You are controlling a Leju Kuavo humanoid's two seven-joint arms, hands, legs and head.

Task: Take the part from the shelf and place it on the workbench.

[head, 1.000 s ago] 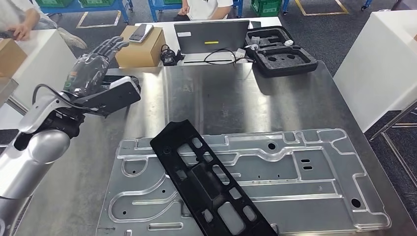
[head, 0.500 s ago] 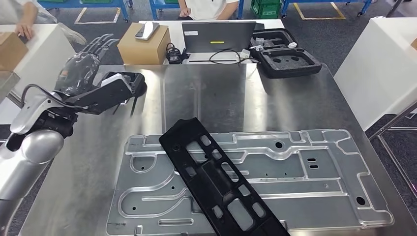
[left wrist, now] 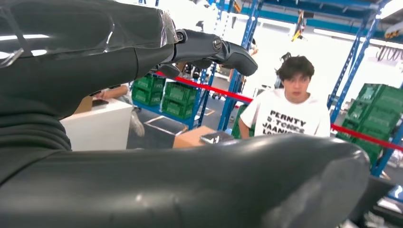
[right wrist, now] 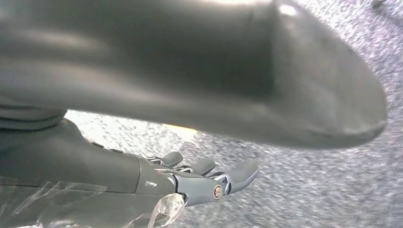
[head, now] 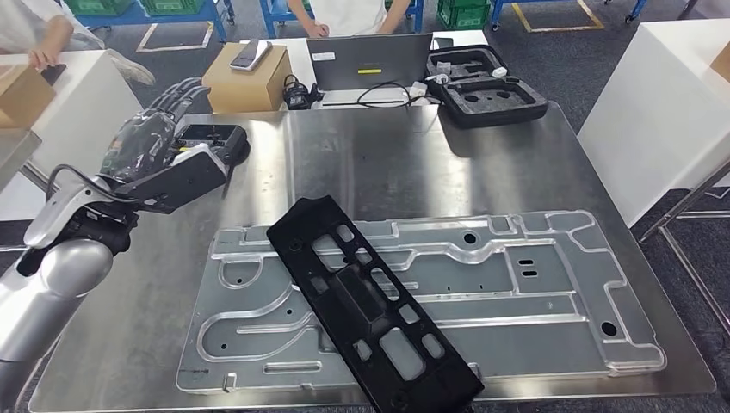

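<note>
— Where's the part (head: 370,303)?
— Head view, lower centre: black, lying slantwise across the plate (head: 534,301) on the workbench (head: 370,163).
— Left hand (head: 159,129)?
— Upper left, fingers spread, holding nothing. Its wrist view adds a person (left wrist: 287,111) beyond.
— Right hand (right wrist: 142,185)?
— Its wrist view: fingers loosely extended over speckled floor (right wrist: 309,185), empty.

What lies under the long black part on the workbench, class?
The black part lies slantwise on a grey metal plate, which rests on the steel workbench. The strip of plate beneath the part is covered.
</note>
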